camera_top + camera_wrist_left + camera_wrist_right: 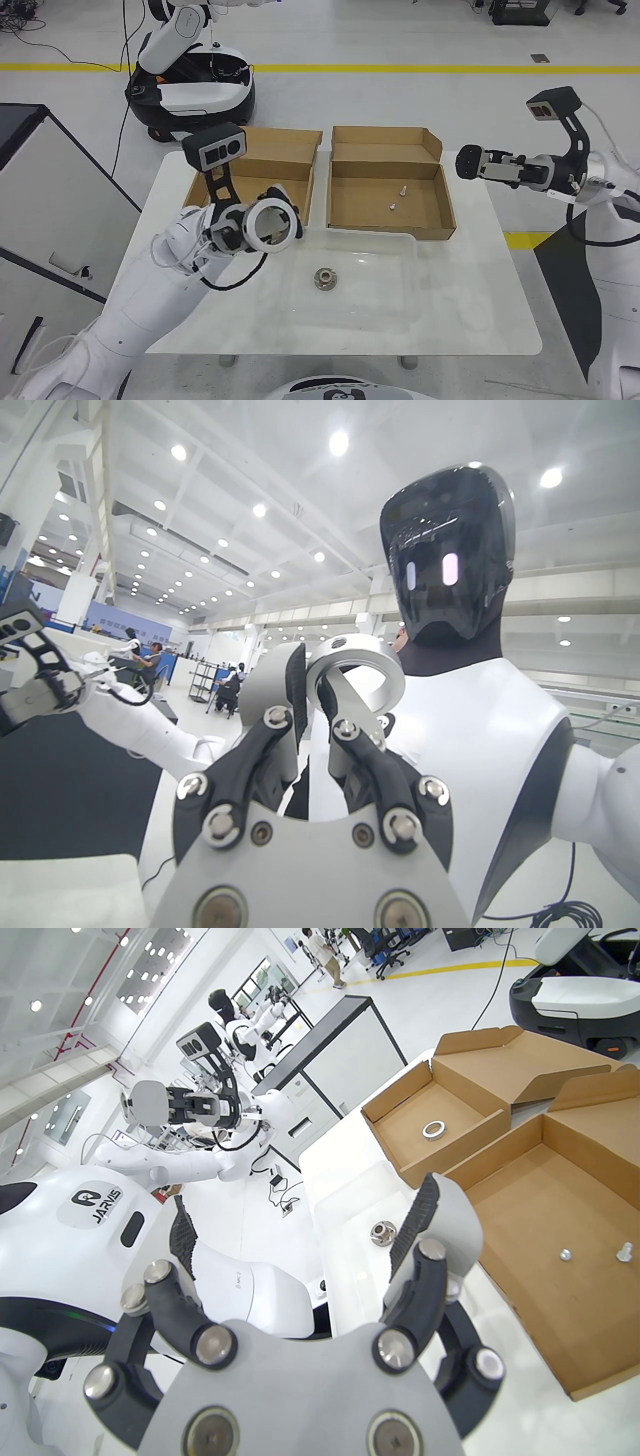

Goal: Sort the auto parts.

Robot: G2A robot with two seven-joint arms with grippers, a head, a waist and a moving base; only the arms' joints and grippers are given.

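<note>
My left gripper (312,680) is shut on the rim of a silver ring (360,672), held upright in the air. From above, the ring (270,222) hangs over the near edge of the left cardboard box (290,150). A second silver ring (433,1129) lies inside that box (400,1138). A flanged metal hub (324,278) sits in the clear tray (400,300). Two small bolts (394,207) lie in the right cardboard box (440,215). My right gripper (468,162) stands open and empty beside that box's right wall, its fingertips (425,1213) wide apart.
The white table (480,310) has free room along its right side and front edge. A parked white robot base (195,90) stands behind the table. A dark-topped cabinet (30,190) stands to the left.
</note>
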